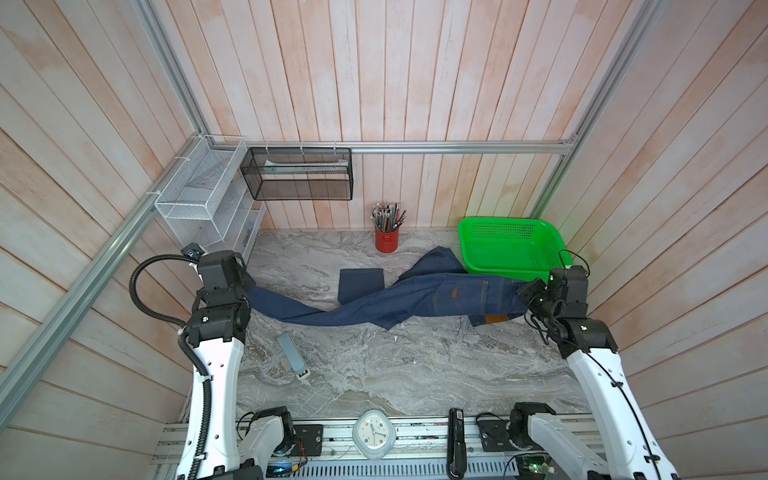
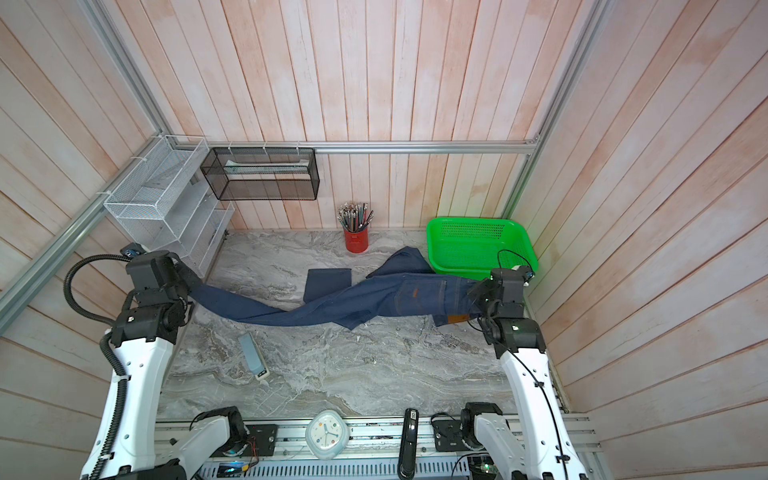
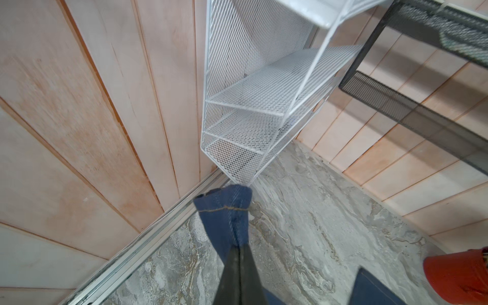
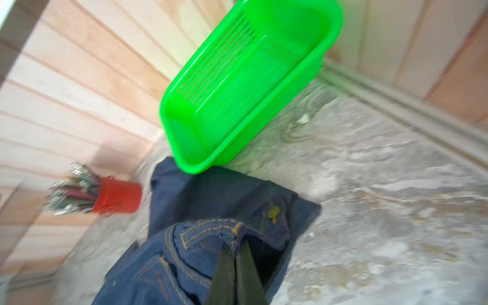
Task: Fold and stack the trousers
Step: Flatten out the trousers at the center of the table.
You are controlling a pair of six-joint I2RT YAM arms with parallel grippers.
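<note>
Denim runs almost the whole width of the grey marbled worktop: the dark navy-blue denim trousers lie lengthwise between our two arms, with the middle sagging onto the stone and both ends raised. Our left tool is clenched on a leg hem, close to the white wire-mesh rack. Our right tool is clenched on the waistband by a belt loop, near the bright green plastic basket. We judge that this hold at both ends is meant to draw the cloth straight so the legs line up before any fold. Part of the denim lies bunched toward the back, against the basket and not far from the red cup of pencils, so the garment is not yet flat. A dark square of cloth has its near corner covered by the denim. Whether it is part of the trousers or something marking the stacking spot, we cannot tell.
</note>
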